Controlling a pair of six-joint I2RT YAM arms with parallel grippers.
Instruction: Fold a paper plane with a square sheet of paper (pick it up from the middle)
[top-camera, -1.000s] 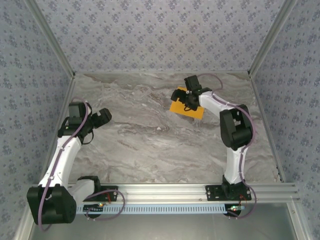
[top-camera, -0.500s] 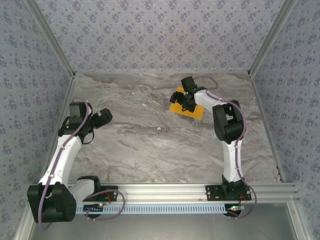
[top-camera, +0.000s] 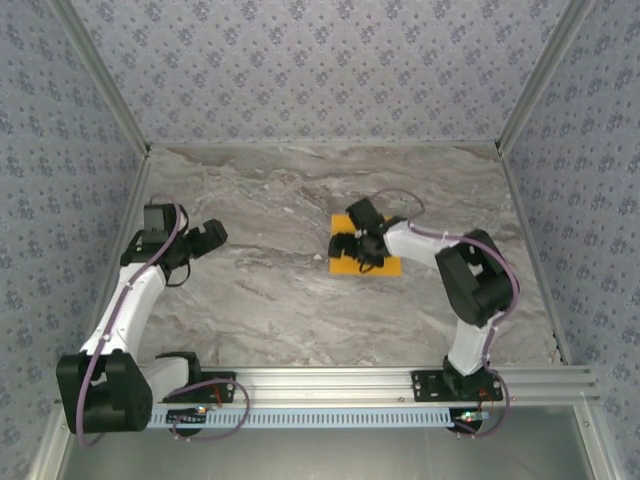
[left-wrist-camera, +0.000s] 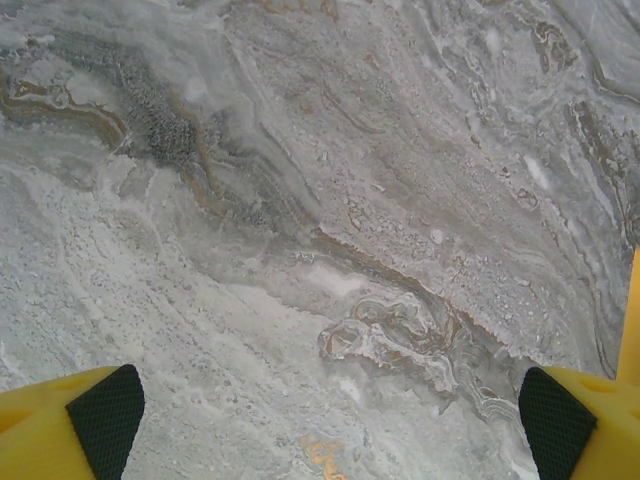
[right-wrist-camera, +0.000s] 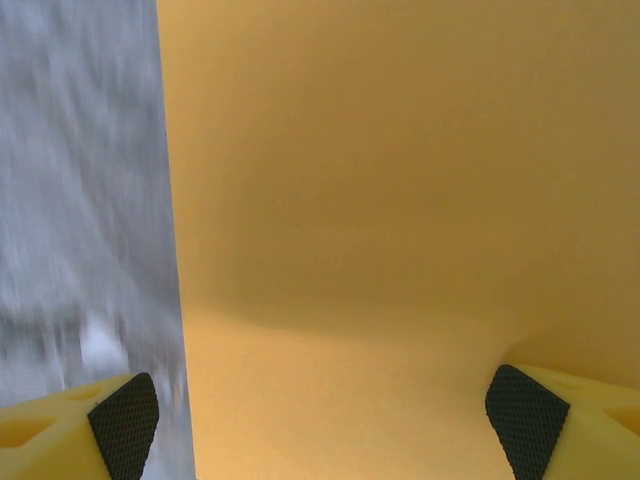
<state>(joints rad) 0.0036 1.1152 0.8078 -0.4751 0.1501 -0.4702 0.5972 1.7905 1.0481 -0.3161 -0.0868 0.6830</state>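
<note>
The square sheet of paper (top-camera: 389, 267) lies flat on the marble table (top-camera: 280, 290), right of centre, bright orange and unfolded. My right gripper (top-camera: 355, 250) sits low over the sheet's left half and hides part of it. In the right wrist view the paper (right-wrist-camera: 400, 200) spreads under the right gripper (right-wrist-camera: 320, 425), whose fingers (right-wrist-camera: 125, 420) stand wide apart and open, one off the sheet's left edge, nothing pinched between them. My left gripper (top-camera: 210, 236) hovers at the left of the table, far from the sheet, and is open over bare marble (left-wrist-camera: 320, 200).
Patterned walls and aluminium posts close in the table on three sides. A metal rail (top-camera: 340, 378) with both arm bases runs along the near edge. Bare marble stretches between the two grippers.
The right gripper and the orange sheet under it have moved from the back right toward the table's middle, nearer and leftward; the sheet now lies squarer to the table. The left arm barely moved.
</note>
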